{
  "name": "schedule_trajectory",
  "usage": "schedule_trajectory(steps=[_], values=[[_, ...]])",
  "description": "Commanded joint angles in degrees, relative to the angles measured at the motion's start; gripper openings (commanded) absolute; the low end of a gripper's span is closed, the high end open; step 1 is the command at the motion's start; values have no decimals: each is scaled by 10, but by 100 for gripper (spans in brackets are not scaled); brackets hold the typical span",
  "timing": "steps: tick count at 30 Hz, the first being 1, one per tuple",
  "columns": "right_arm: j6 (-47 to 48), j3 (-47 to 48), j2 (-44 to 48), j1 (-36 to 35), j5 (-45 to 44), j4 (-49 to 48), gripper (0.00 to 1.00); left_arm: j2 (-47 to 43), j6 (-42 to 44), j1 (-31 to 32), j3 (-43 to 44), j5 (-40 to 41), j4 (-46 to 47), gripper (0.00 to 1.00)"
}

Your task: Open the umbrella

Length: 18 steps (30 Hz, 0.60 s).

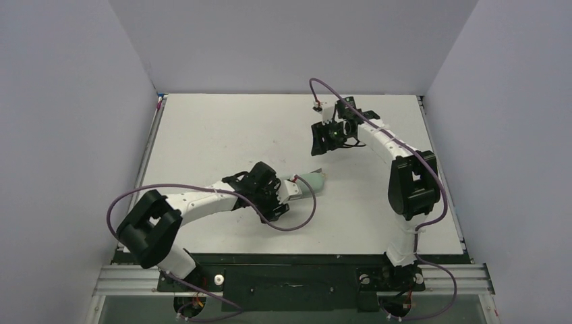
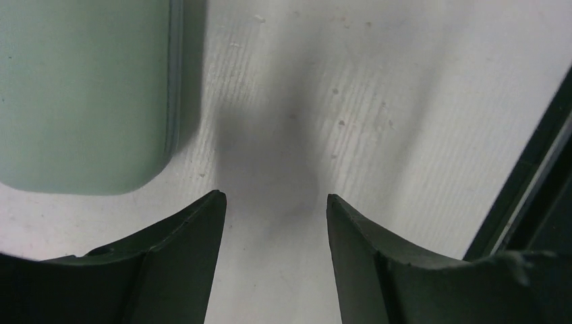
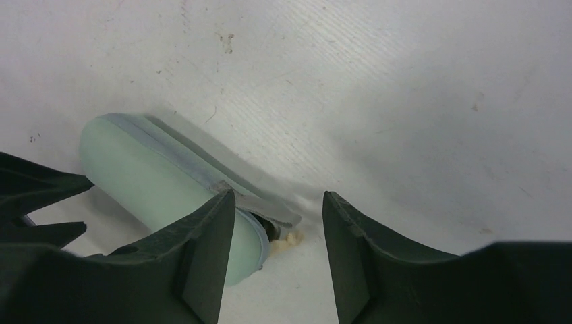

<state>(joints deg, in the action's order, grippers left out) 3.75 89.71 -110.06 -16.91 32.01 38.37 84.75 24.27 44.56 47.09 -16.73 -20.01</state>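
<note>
Task's thing: the umbrella (image 1: 311, 183) is bundled in its mint-green pouch and lies flat on the table (image 1: 216, 135), about mid-table in the top view. No canopy is out.
Lie of bundle: its long axis runs roughly from 8 to 2 o'clock in the top view. A small tan tip (image 3: 293, 237) shows at one end in the right wrist view. We take it for the handle end.
Left gripper (image 2: 276, 199): it is at the 8 o'clock end of the bundle, low over the table. The jaws are spread with bare table between them, pinching nothing. In its own view the pouch sits at 10 o'clock, outside one finger (image 2: 192, 233). It is beside that finger, but we cannot tell whether they touch.
Right gripper (image 3: 278, 196): in the top view it is at about 1 o'clock of the bundle and apart from it. The jaws are spread with nothing between them. The pouch shows at 8 o'clock of its view, partly behind one finger.
Why so placed (our judgement): with one arm at each end, one could pin the body while the other pulls at the handle end.
Step in hand: approach. Neither gripper has a grasp yet.
Risk: the left jaws are offset from the pouch. If they closed here we expect they would catch only air, so they need to shift toward 10 o'clock first.
</note>
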Motion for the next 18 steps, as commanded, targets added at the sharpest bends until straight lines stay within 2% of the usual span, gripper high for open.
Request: schedule_trajectory(steps=[1, 5, 10, 18], values=[[-17, -12, -31, -10, 38, -45, 45, 62, -83, -21, 51, 12, 48, 54], [-26, -43, -39, -14, 82, -45, 41, 97, -163, -83, 78, -12, 73, 54], [-25, -125, 1, -21, 114, -47, 39, 148, -236, -155, 122, -15, 101, 56], [-25, -224, 66, -66, 124, -76, 47, 217, -277, -163, 189, -27, 114, 62]])
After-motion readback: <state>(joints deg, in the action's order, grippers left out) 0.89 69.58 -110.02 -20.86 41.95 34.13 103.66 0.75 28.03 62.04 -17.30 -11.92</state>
